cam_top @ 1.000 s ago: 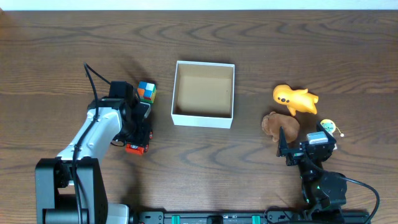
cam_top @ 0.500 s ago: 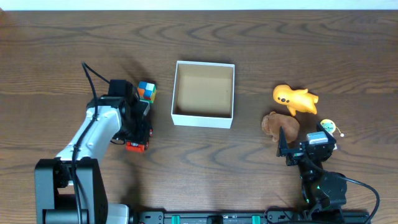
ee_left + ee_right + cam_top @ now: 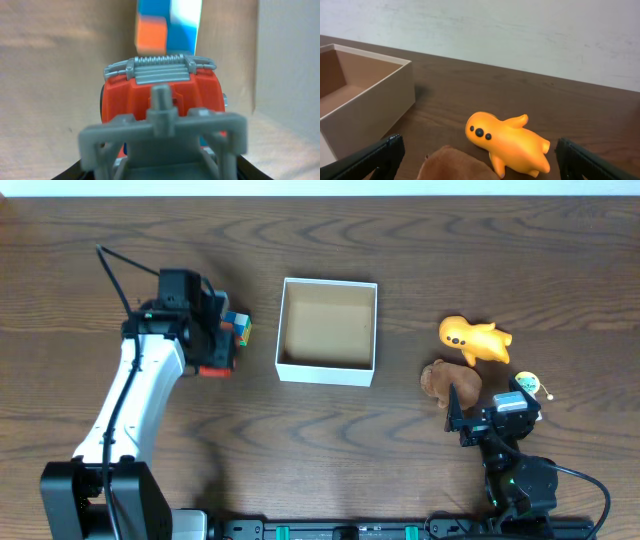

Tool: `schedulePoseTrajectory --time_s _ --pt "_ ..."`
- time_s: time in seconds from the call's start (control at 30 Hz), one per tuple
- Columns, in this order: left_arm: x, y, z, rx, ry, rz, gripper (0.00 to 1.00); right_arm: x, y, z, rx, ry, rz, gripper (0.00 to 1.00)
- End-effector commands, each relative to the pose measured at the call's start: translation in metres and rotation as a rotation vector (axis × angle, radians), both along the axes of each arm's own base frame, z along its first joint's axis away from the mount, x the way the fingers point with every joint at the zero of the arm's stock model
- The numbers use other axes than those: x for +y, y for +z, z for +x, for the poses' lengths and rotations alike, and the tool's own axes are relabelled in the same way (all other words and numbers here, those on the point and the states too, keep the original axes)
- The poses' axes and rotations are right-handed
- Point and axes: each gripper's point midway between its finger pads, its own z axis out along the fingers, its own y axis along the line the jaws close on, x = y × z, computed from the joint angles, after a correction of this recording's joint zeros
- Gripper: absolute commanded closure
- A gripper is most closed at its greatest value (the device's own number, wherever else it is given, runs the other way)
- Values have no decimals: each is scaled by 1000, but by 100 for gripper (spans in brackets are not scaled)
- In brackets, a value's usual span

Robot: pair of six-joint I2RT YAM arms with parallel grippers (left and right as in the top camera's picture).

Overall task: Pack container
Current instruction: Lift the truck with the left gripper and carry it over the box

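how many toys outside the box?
5. Red truck in left gripper, colored cube beside it, both left of box; orange figure, brown toy right of it; small round toy far right, partly hidden.

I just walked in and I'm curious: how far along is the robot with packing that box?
Nothing is packed yet: the container is empty. In hand: the left gripper holds the red toy truck, beside the coloured cube. Left to pack: that truck, the cube, the orange toy, the brown toy and the small round toy.
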Motion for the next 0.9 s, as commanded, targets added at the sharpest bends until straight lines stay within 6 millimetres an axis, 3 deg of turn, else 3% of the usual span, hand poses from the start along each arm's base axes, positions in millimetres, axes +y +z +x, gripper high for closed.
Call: schedulePoseTrajectory --time_s 0.0,0.13,0.37,0.57,0.87 --pt "-3 45 28 -138 85 -56 59 -1 -2 0 6 -6 14 1" --pt "-17 88 62 -294 89 -157 61 -1 -2 0 6 -7 14 1" --pt "-54 126 93 -477 18 -233 63 -1 -2 0 6 -7 14 1" --pt "-101 139 94 -533 -89 -269 63 -1 -2 0 6 -6 14 1" --pt "-154 136 77 -491 -143 -335 64 -1 -2 0 6 -7 14 1"
